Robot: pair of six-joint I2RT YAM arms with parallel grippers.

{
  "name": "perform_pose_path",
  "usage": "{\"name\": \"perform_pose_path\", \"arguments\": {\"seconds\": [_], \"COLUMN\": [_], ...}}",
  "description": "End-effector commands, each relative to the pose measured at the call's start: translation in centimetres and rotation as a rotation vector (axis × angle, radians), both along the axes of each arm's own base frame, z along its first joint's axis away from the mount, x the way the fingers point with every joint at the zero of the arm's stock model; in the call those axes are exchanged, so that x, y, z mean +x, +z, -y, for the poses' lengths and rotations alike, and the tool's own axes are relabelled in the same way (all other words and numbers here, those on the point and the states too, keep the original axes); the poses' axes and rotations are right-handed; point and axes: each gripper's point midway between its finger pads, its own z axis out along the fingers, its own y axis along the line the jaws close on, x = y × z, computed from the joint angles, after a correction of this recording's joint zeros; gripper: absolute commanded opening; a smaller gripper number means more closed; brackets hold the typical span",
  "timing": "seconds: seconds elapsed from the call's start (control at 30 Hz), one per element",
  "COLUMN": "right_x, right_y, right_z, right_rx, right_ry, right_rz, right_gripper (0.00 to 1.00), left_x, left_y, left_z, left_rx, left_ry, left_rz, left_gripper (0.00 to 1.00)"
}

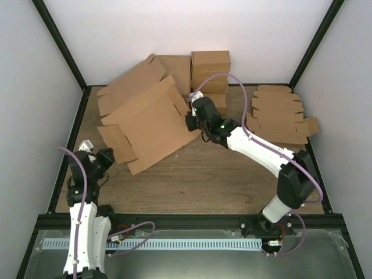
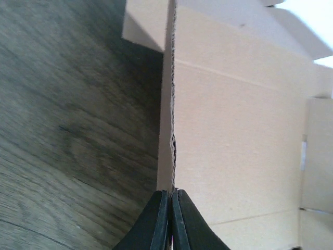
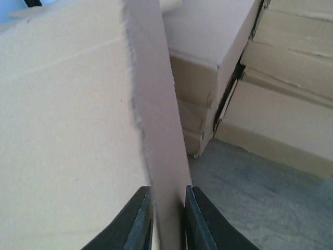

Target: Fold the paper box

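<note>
The paper box (image 1: 148,122) is a large brown creased sheet held up tilted above the left half of the wooden table. My left gripper (image 1: 109,158) is at its near-left flap. In the left wrist view that gripper (image 2: 170,192) is shut on the thin raw edge of the paper box (image 2: 244,130), which stands upright ahead of it. My right gripper (image 1: 190,120) is at the sheet's right edge. In the right wrist view its jaws (image 3: 167,191) stand slightly apart, with a panel of the paper box (image 3: 67,130) running between them.
A second large cardboard sheet (image 1: 131,81) lies behind the paper box. A stack of smaller brown boxes (image 1: 210,72) stands at the back centre, close ahead of the right gripper (image 3: 291,78). Flat blanks with rounded tabs (image 1: 279,113) are piled at the right.
</note>
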Motion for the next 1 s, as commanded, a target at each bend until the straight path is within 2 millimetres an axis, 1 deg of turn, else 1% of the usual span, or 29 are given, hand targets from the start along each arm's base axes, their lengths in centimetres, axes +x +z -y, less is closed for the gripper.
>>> {"name": "perform_pose_path", "arguments": {"seconds": [0.0, 0.03, 0.1, 0.17, 0.23, 0.3, 0.4, 0.43, 0.47, 0.5, 0.57, 0.67, 0.73, 0.83, 0.87, 0.93, 0.97], "right_x": [2.4, 2.5, 2.6, 2.1, 1.5, 0.9, 0.1, -0.1, -0.3, -0.5, -1.1, -2.3, -3.5, -5.4, -6.1, -7.9, -8.7], "right_y": [2.7, 2.7, 3.0, 2.8, 2.7, 2.3, 2.4, 2.6, 2.8, 3.2, 4.1, 5.0, 4.8, 4.1, 3.6, 3.7, 3.3], "right_z": [-0.8, -1.1, -1.7, -2.1, -2.3, -2.1, -1.5, -1.2, -0.7, -0.3, 0.4, 1.3, 1.9, 2.4, 2.6, 2.4, 2.2], "right_rx": [0.009, 0.008, 0.015, 0.033, 0.052, 0.06, 0.067, 0.069, 0.068, 0.074, 0.09, 0.148, 0.197, 0.313, 0.36, 0.491, 0.559], "right_ry": [-0.012, -0.004, 0.013, 0.035, 0.052, 0.056, 0.047, 0.039, 0.026, 0.01, -0.009, -0.046, -0.083, -0.129, -0.152, -0.137, -0.127], "right_rz": [0.033, 0.018, -0.004, -0.028, -0.052, -0.076, -0.095, -0.097, -0.098, -0.095, -0.093, -0.133, -0.188, -0.285, -0.323, -0.377, -0.409], "right_gripper": [0.23, 0.27, 0.37, 0.51, 0.7, 0.82, 0.89, 0.92, 0.97, 0.99, 1.0, 1.0, 1.0, 1.0, 1.0, 1.0, 1.0], "left_x": [-1.9, -2.1, -2.3, -2.5, -2.6, -2.6, -2.7, -2.7, -2.7, -2.6, -2.7, -2.8, -2.9, -3.0, -3.1, -3.1, -3.1], "left_y": [3.2, 3.4, 3.1, 3.4, 3.8, 4.4, 6.3, 7.7, 8.8, 9.8, 11.8, 13.3, 13.4, 12.7, 12.4, 12.0, 11.8], "left_z": [2.2, 2.6, 3.7, 4.2, 4.3, 4.1, 3.7, 3.5, 3.4, 3.2, 2.9, 2.6, 2.6, 2.7, 2.7, 2.8, 2.9], "left_rx": [-0.13, -0.15, -0.204, -0.226, -0.225, -0.214, -0.194, -0.182, -0.171, -0.161, -0.144, -0.137, -0.146, -0.173, -0.182, -0.194, -0.198], "left_ry": [-0.056, -0.071, -0.116, -0.139, -0.137, -0.123, -0.106, -0.099, -0.094, -0.088, -0.073, -0.056, -0.049, -0.042, -0.042, -0.043, -0.043], "left_rz": [0.039, 0.029, -0.011, -0.018, -0.015, -0.011, 0.019, 0.046, 0.068, 0.09, 0.134, 0.175, 0.185, 0.19, 0.189, 0.187, 0.184], "left_gripper": [0.05, 0.05, 0.04, 0.04, 0.04, 0.04, 0.04, 0.04, 0.04, 0.04, 0.04, 0.04, 0.04, 0.04, 0.04, 0.04, 0.04]}}
